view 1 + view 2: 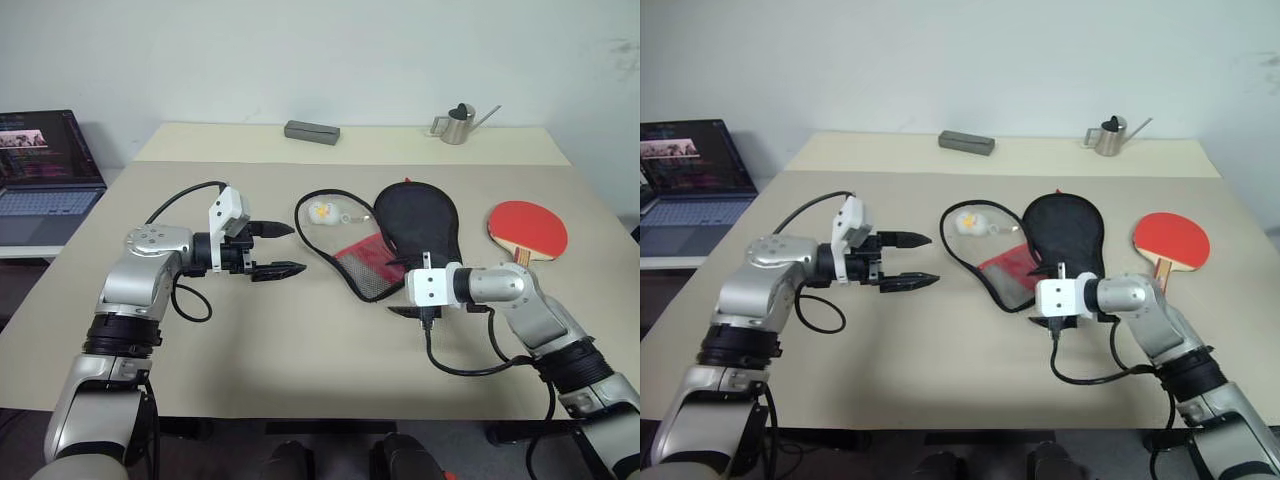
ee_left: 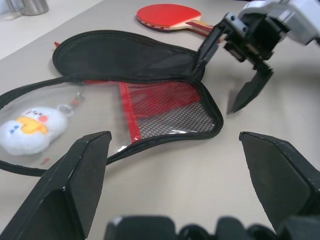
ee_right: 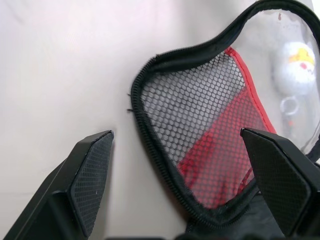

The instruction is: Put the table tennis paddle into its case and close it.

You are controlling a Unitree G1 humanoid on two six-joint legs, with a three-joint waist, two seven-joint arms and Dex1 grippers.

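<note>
1. Paddle [image 1: 527, 229] location: flat on the tabletop [image 1: 300, 340] at right of centre in the left eye view, red face up, handle down and slightly left.
2. Case [image 1: 415, 225] location: unzipped and spread open at frame centre, black lining up, mesh pocket flap toward the lower left. The paddle lies just beside its right edge, apart from it.
3. Right tool [image 1: 405, 288]: fingers apart, empty, over the case's near end. The paddle lies up and right of it.
4. Left tool [image 1: 277, 250]: fingers apart, empty, left of the case and pointing at it.
5. Judgement: the right arm is nearer the paddle; its long axis runs diagonally, so a handle grasp looks most direct.
</note>
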